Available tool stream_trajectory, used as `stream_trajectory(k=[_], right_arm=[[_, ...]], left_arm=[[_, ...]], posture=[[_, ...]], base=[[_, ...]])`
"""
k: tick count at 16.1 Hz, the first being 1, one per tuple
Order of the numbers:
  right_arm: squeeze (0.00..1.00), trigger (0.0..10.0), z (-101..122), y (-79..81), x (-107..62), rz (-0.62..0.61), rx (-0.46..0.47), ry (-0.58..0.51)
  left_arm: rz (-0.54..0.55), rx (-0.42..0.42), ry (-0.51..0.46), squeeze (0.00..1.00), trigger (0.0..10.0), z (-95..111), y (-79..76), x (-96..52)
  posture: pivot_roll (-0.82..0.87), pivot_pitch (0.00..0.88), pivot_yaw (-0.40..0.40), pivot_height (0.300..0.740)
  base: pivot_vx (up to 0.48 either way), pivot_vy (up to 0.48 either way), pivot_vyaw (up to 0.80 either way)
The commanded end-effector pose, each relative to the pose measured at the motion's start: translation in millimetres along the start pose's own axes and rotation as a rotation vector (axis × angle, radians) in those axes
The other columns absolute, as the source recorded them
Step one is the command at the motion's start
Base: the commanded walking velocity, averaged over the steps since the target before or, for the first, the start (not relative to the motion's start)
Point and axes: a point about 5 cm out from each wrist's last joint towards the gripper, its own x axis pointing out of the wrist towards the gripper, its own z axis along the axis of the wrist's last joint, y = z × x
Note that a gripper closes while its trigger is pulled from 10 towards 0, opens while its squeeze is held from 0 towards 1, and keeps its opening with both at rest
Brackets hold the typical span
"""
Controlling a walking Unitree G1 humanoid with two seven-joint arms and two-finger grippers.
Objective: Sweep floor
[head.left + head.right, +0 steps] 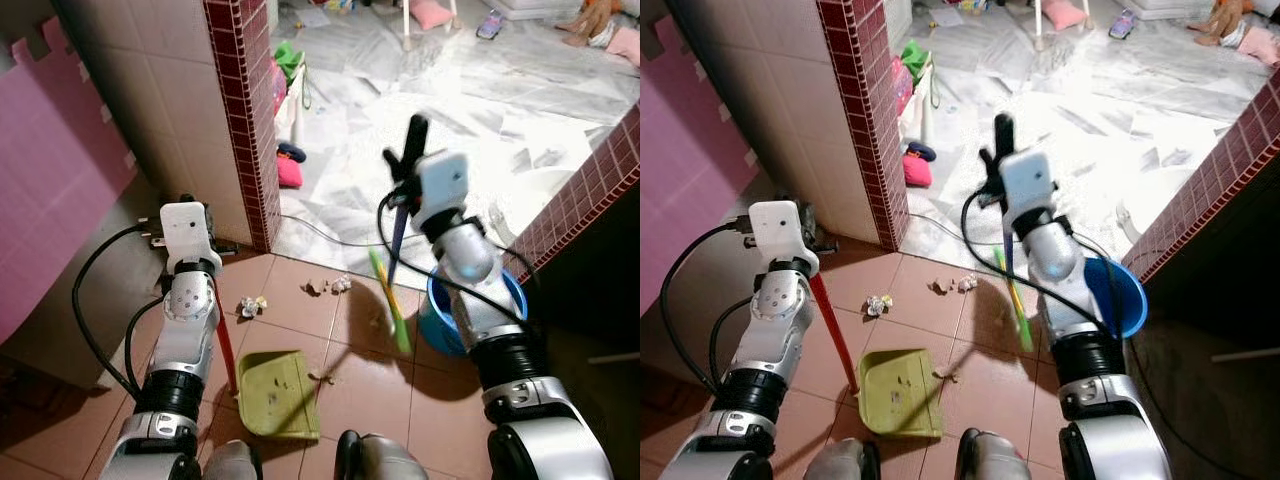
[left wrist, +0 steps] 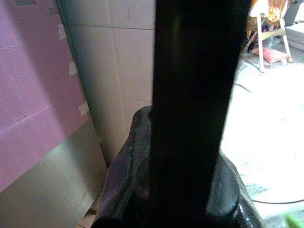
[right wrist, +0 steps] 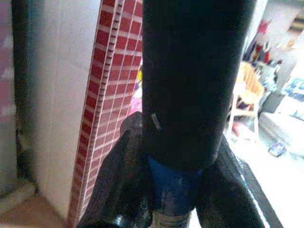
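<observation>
Two floors meet at the red-tiled pillar (image 1: 240, 110): terracotta tiles (image 1: 350, 330) my side, white marble (image 1: 480, 100) beyond. My right gripper (image 1: 408, 165) clamps the blue-handled broom (image 1: 393, 290); left gripper (image 1: 185, 212) clamps the green dustpan's (image 1: 275, 395) red handle; paper scraps (image 1: 252, 306) lie near the pillar.

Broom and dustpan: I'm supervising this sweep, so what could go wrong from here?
The broom in the right gripper may scatter the crumpled paper and debris past the green dustpan. Its swing could knock the blue bucket beside it. The cable on the floor ahead could snag the bristles.
</observation>
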Motion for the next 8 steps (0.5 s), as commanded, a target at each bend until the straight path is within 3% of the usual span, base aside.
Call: stream_trajectory(k=[1,3,6,7,8], right_arm=[[0.00,10.0,10,4.0,3.7,0.034,-0.042,-0.071],[0.00,10.0,2,17.7,0.8,0.081,-0.069,-0.069],[0.00,10.0,-8,43.3,-3.0,0.133,-0.012,-0.050],[0.00,10.0,-13,60.9,-5.7,0.166,0.086,-0.025],[0.00,10.0,-14,67.7,-5.2,0.172,0.188,-0.004]], left_arm=[[-0.009,-0.015,-0.067,0.00,10.0,14,-2.7,0.2],[-0.002,0.004,-0.062,0.00,10.0,13,-0.4,-4.1],[0.007,0.011,-0.061,0.00,10.0,13,4.3,-7.3],[0.011,0.011,-0.060,0.00,10.0,13,6.1,-7.1],[0.014,0.011,-0.057,0.00,10.0,14,7.2,-6.7]], posture=[[0.00,0.190,-0.010,0.740],[0.03,0.215,-0.008,0.740],[0.04,0.229,-0.007,0.740],[0.04,0.229,-0.007,0.740],[0.04,0.233,-0.004,0.740]], base=[[0.000,0.000,0.00],[0.000,0.000,0.00],[0.000,0.000,0.00],[0.000,0.000,0.00],[0.000,0.000,0.00]])
